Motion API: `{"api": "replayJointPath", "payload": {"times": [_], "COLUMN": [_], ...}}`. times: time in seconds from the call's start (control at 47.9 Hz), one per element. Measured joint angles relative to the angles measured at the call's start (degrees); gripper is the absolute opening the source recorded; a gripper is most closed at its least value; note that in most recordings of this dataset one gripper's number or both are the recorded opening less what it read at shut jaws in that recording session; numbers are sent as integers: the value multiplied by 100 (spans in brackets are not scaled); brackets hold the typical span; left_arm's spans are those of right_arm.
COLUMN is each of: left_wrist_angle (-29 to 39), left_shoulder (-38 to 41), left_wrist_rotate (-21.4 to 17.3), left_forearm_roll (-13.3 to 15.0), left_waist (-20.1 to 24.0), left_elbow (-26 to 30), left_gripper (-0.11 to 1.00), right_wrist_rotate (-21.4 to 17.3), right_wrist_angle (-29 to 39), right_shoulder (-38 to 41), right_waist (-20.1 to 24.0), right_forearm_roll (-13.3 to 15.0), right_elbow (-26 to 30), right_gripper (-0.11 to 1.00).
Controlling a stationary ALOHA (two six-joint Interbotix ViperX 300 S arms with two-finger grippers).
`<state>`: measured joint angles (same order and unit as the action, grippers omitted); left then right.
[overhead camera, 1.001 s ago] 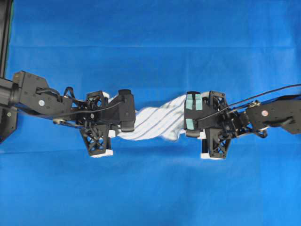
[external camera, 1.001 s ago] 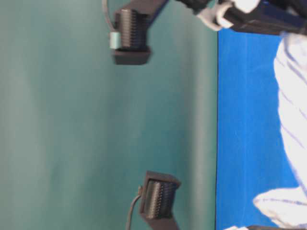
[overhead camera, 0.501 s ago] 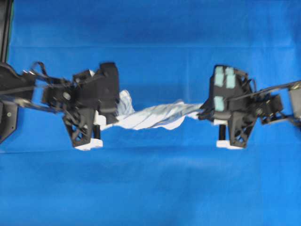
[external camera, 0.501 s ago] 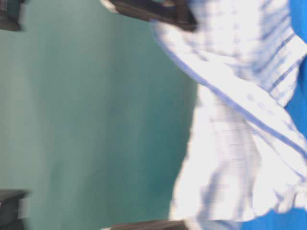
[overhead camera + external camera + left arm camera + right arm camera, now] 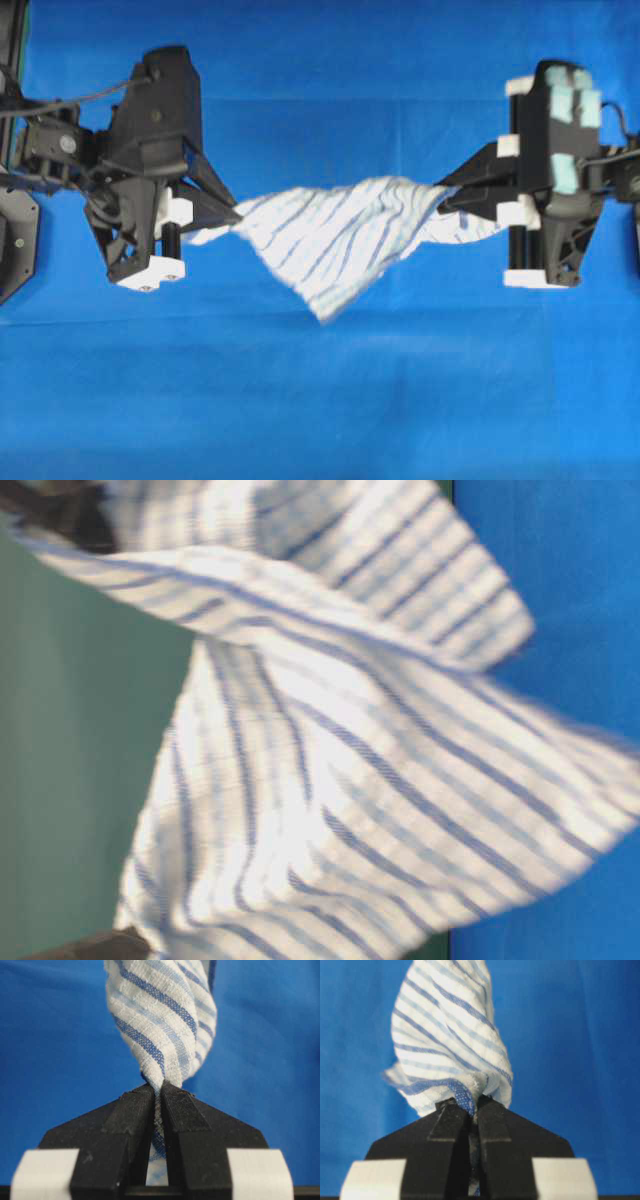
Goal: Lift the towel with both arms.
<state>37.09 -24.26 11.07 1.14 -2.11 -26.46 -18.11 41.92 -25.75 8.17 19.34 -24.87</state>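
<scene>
The white towel (image 5: 335,240) with thin blue stripes hangs stretched in the air between my two grippers, its lower edge sagging at the middle. It fills the table-level view (image 5: 340,740). My left gripper (image 5: 236,212) is shut on the towel's left end; in the left wrist view the cloth (image 5: 160,1020) is pinched between the black fingers (image 5: 135,1115). My right gripper (image 5: 442,195), with pale green patches, is shut on the towel's right end; the right wrist view shows the cloth (image 5: 450,1045) bunched at its fingertips (image 5: 492,1120).
The plain blue table covering (image 5: 320,400) lies below everything. A black arm base (image 5: 12,240) stands at the left edge of the overhead view. A green backdrop (image 5: 70,780) shows in the table-level view.
Both grippers have moved apart and risen with the towel. The towel went from a twisted bundle near the table to a spread, lifted sheet.
</scene>
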Motion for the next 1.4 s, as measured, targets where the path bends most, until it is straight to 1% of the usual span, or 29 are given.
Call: {"api": "replayJointPath", "payload": {"times": [0.146, 0.271, 0.834, 0.918, 1.022, 1.147, 1.189, 1.21, 1.293, 1.398], "left_wrist_angle": [343, 510, 554, 536, 492, 404, 378, 369, 334, 272], "left_shoulder": [0, 0, -18, -26, -18, -26, -26, -18, -18, -26], "left_wrist_rotate": [0, -9, -44, -167, -431, -554, -554, -554, -536, -527], "left_forearm_roll": [-26, -44, -62, -70, -62, -53, -53, -44, -44, -44], "left_waist": [35, 44, 35, -26, -132, -211, -220, -220, -220, -220], "left_elbow": [308, 466, 492, 492, 492, 492, 492, 492, 492, 492], "left_gripper": [3, 3, 3, 3, 3, 4, 7, 10, 33, 65], "right_wrist_rotate": [193, 211, 202, 202, 202, 193, 193, 193, 193, 176], "right_wrist_angle": [281, 352, 369, 360, 369, 369, 369, 369, 360, 360], "right_shoulder": [0, 0, 0, 0, 0, 0, 0, 0, 0, 0], "right_waist": [-9, -9, 44, 62, 62, 62, 62, 62, 62, 62], "right_forearm_roll": [9, 9, -9, -9, -18, -44, -70, -88, -167, -211], "right_elbow": [334, 475, 492, 492, 492, 492, 492, 492, 492, 492], "right_gripper": [1, 1, 1, 1, 1, 1, 1, 1, 1, 2]}}
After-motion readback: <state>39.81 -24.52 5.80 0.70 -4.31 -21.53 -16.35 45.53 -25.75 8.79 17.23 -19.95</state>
